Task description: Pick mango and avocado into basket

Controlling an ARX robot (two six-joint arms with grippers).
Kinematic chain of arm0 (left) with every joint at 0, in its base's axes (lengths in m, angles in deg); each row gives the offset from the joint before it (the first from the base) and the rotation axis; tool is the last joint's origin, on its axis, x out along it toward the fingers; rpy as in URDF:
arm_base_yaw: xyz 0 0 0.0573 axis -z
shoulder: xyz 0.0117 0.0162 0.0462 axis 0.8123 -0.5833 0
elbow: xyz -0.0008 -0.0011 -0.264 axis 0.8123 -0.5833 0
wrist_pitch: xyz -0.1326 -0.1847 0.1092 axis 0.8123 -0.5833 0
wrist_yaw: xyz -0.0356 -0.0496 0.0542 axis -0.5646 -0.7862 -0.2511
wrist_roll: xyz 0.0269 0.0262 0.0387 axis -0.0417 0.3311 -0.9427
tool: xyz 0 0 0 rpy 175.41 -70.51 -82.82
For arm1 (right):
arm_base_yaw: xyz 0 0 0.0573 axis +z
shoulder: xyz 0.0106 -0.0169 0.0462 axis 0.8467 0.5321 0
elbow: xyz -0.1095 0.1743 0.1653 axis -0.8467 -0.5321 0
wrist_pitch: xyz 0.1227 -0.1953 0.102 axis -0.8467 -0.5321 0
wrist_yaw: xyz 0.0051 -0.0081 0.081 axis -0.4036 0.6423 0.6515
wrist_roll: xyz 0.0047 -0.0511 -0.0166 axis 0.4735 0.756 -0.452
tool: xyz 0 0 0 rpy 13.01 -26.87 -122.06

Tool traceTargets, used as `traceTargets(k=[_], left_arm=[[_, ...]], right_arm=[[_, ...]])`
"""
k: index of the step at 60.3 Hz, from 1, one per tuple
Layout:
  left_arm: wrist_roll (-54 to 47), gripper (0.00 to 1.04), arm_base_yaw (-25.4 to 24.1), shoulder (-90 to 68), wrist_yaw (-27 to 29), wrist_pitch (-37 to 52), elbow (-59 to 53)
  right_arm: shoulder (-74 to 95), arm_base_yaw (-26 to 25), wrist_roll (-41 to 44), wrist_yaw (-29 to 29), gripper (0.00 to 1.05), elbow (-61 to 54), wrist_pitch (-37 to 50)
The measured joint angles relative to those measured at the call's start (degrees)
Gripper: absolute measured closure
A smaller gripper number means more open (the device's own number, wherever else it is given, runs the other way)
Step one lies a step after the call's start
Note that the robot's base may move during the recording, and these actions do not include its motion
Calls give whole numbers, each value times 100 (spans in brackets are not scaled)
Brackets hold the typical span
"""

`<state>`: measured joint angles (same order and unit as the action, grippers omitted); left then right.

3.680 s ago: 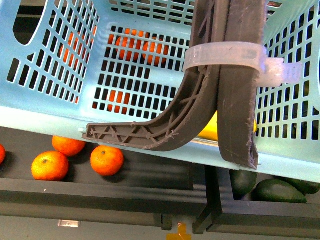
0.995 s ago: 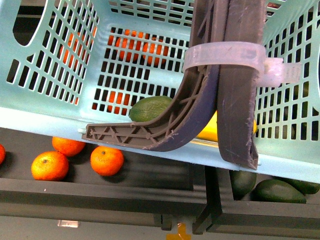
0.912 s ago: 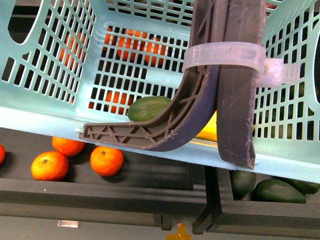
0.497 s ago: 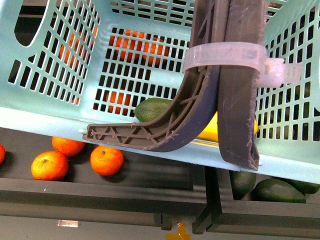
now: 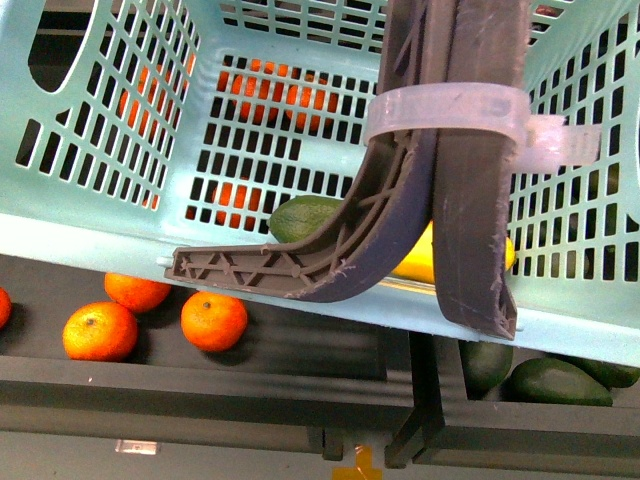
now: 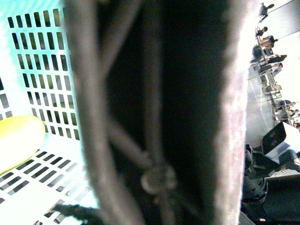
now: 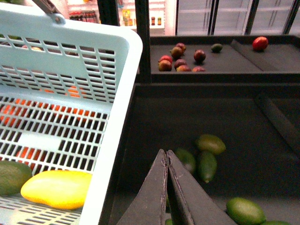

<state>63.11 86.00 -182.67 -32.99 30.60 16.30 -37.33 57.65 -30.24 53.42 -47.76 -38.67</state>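
Yellow mango (image 7: 57, 188) lies flat beside avocado (image 7: 11, 176) in basket (image 7: 117, 136).

No readable text, labels or numbers anywhere.

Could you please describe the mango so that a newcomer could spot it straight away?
Find the light teal basket and look at its slotted floor. The mango lies there beside a dark green avocado. It is the only yellow, oblong fruit in the basket.
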Motion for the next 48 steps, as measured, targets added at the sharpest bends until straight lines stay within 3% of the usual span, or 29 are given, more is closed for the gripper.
traceTargets(k=[13,48], left_arm=[[7,94,-2,-2,4,0,0],[-24,94,50,-2,-4,0,0]], right_arm=[[-103,0,0,-2,102,0,-48],[-107,11,2,-24,11,0,-50]])
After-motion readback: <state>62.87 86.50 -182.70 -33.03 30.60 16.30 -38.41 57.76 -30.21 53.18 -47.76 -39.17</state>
